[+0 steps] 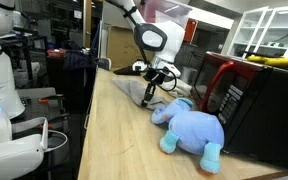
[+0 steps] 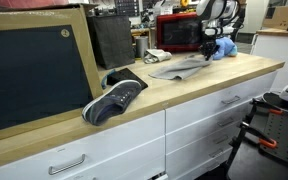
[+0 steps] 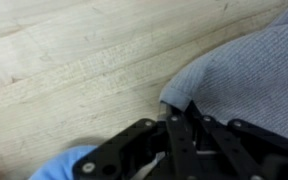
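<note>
In an exterior view, the gripper (image 1: 156, 82) is mid-frame, down on the grey cloth (image 1: 134, 92). A blue plush elephant (image 1: 189, 128) lies at the lower right.

In an exterior view, the grey cloth (image 2: 179, 68) lies at the upper right, behind 1 shoe (image 2: 114, 100).

In the wrist view, the fingers (image 3: 194, 128) are pressed close, pinching the grey cloth (image 3: 244, 70) by its edge. I think a deep bite and a slow lift work best.

No writing can be read.

One grey cloth (image 1: 136, 90), ribbed knit look, lying rumpled and mostly flat on the light wood desk (image 1: 109, 135). In the wrist view its rounded edge is pinched in the gripper (image 3: 181, 112), and the rest spreads away over the desk.
</note>
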Robot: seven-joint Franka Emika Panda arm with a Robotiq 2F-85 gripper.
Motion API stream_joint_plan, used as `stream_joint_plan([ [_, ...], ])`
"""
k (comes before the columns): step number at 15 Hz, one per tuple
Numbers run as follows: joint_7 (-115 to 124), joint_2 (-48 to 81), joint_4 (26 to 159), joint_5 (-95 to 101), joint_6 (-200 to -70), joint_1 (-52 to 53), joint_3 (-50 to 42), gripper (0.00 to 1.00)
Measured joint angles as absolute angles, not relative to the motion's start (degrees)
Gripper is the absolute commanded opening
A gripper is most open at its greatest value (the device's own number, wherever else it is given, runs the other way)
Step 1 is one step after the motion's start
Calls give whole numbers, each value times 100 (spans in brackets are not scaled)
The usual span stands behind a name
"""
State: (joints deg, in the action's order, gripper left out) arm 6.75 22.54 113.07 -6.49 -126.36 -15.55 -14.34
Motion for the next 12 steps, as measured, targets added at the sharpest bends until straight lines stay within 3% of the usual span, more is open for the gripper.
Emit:
stream_joint_plan([
  [7,452,1680,11326,-830,-12053,-1610,-1404,97],
  [12,452,1630,11054,-1721,-11956,-1593,-1132,100],
])
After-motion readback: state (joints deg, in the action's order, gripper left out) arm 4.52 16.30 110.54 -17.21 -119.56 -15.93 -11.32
